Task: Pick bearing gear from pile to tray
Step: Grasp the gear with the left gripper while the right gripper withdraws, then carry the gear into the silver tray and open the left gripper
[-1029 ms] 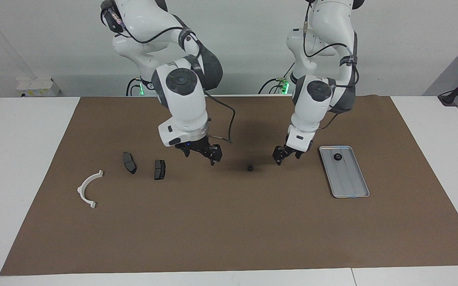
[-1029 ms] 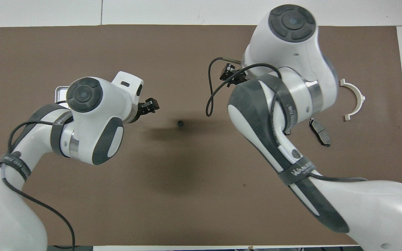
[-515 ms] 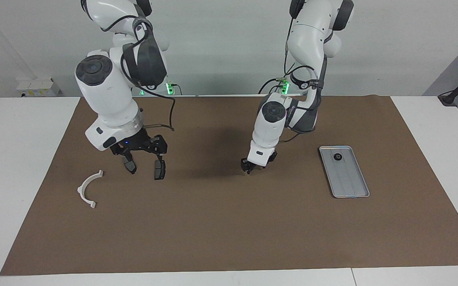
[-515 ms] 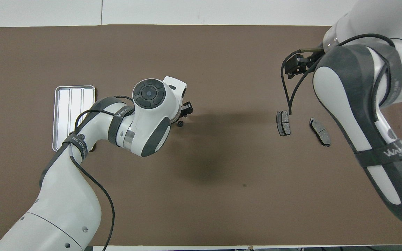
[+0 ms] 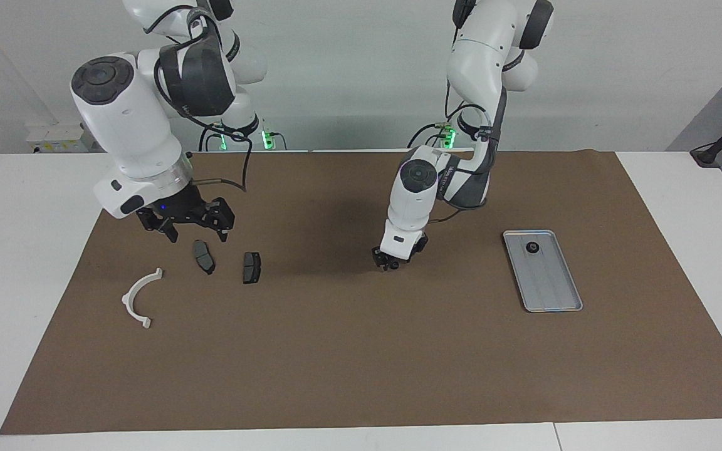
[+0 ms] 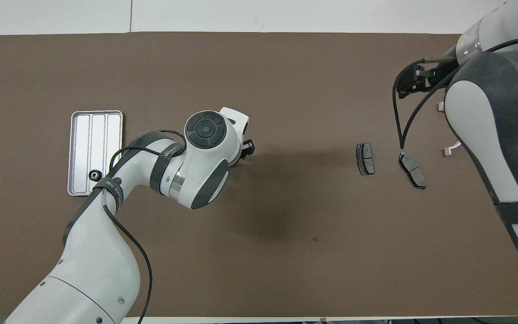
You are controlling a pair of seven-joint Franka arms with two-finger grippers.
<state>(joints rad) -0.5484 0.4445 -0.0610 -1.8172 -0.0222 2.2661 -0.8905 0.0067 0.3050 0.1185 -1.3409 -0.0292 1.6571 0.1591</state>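
A bearing gear (image 5: 531,247) lies in the silver tray (image 5: 552,294) at the left arm's end of the mat; the overhead view shows this gear (image 6: 93,174) and the tray (image 6: 83,135) too. My left gripper (image 5: 388,264) is down at the mat's middle with its fingers drawn in on a second bearing gear, which they hide. From overhead the left gripper (image 6: 247,148) pokes out from under its wrist. My right gripper (image 5: 198,235) hangs open over the mat beside the pile, holding nothing.
The pile holds two dark brake pads (image 5: 204,257) (image 5: 251,267) and a white curved bracket (image 5: 138,297) toward the right arm's end. From overhead the right arm covers most of the bracket (image 6: 448,152). Brown mat (image 5: 361,363) covers the table.
The left gripper travelled from beside the tray to the loose gear at mid-mat, dropped onto it and narrowed. The right arm swung from the middle out to the brake pads and rose.
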